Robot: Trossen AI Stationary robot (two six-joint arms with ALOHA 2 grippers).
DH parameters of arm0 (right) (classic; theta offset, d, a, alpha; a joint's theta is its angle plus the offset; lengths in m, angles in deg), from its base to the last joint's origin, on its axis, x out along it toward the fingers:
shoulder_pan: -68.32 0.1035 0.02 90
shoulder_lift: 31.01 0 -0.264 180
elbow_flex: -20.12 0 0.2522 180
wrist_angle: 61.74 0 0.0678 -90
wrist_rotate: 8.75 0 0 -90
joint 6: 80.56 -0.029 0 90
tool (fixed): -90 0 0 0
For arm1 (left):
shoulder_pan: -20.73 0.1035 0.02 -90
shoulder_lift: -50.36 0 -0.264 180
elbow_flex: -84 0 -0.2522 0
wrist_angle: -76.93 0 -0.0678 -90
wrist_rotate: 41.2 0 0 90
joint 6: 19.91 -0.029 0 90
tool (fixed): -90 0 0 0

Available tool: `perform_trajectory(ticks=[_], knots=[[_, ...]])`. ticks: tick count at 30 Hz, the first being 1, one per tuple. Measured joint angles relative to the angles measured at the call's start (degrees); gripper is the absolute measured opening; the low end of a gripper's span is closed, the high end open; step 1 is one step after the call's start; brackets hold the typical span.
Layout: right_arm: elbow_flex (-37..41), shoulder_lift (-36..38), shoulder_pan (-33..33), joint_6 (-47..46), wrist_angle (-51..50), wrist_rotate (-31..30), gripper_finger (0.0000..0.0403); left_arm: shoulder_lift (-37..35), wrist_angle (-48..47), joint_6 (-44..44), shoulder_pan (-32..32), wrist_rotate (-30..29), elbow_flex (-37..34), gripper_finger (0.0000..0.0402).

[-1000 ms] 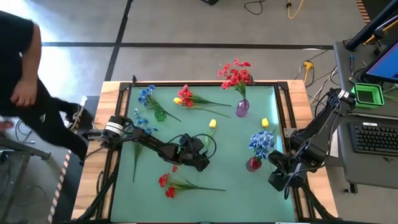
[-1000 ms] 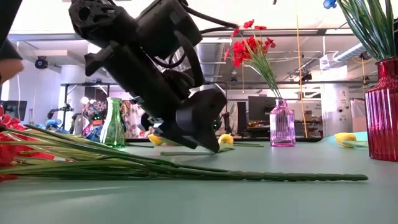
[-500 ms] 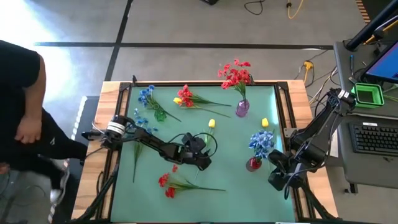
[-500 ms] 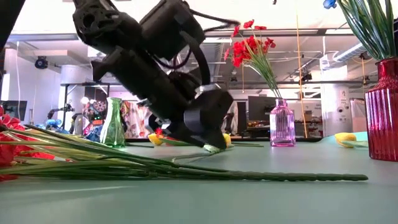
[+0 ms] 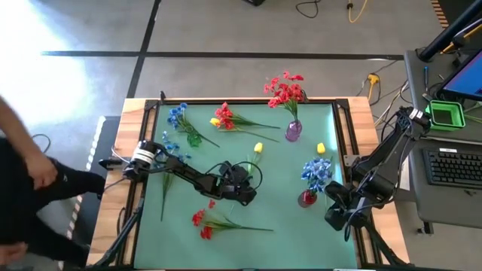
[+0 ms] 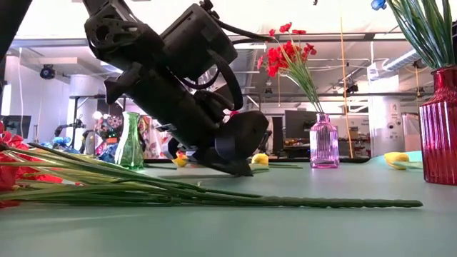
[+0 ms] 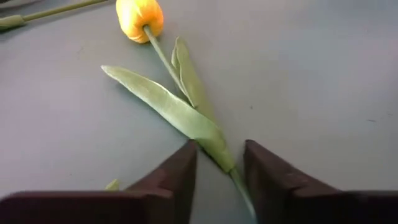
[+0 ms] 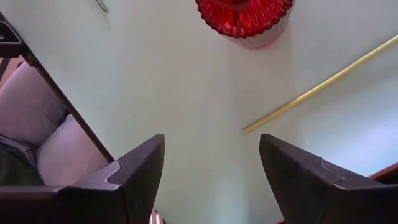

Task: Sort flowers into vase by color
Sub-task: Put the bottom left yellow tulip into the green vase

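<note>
While red and blue flowers (image 5: pixel 317 172) are already stood in vases, the yellow tulip's (image 7: pixel 139 17) stem is being straddled by the narrowed left gripper (image 7: pixel 219 167), grip unconfirmed; the right gripper (image 8: pixel 211 165) is held open.

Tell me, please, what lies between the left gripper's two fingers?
In the left wrist view, the yellow tulip's green stem and leaf run between the left gripper's fingers.

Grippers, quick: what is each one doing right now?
Left gripper: fingers set either side of the yellow tulip's green stem, gap narrow; a firm grip cannot be told.
Right gripper: open, holding nothing, near the ribbed red glass vase.
</note>
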Motion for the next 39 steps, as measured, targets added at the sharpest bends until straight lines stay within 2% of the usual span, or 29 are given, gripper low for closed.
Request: perform_trajectory(ticks=[3,5,12,19,23,26,33,37,39], knots=[[-0.02,0.0,0.0,0.0,0.0,0.0,0.0253,-0.09,-0.05,0.76,0.0,-0.01,-0.01,0.0024],[0.0,0.0,0.0,0.0,0.0,0.0,0.0251,-0.27,-0.16,0.93,0.0,0.03,-0.02,0.0007],[0.0,0.0,0.0,0.46,-0.02,-0.08,0.0252,-2.67,-0.98,0.35,-0.03,0.28,-0.17,0.0001],[0.0,0.0,0.0,0.95,-0.02,-0.11,0.0255,-9.89,-0.45,-5.52,-0.31,-1.2,-1.21,0.0],[0.0,0.0,0.0,1.1,-0.01,-0.09,0.0251,-15.94,2.53,-7.44,-0.31,-1.37,-5.5,0.0],[0.0,0.0,0.0,2.02,0.04,-0.1,0.0249,-21.58,9.62,-8.84,-0.35,-1.05,-10.94,0.0],[0.0,0.0,0.0,2.97,0.47,-0.79,0.0253,-33.68,24.19,-8.23,-0.85,6.76,-24.65,0.0],[0.0,0.0,0.0,2.99,0.83,-1.08,0.0253,-38.26,23.3,-7.3,-1.98,13.54,-28.97,0.0],[0.0,0.0,0.0,2.99,1.09,-1.11,0.025,-39.93,21.32,-6.34,-2.48,18.72,-30.33,0.0]])
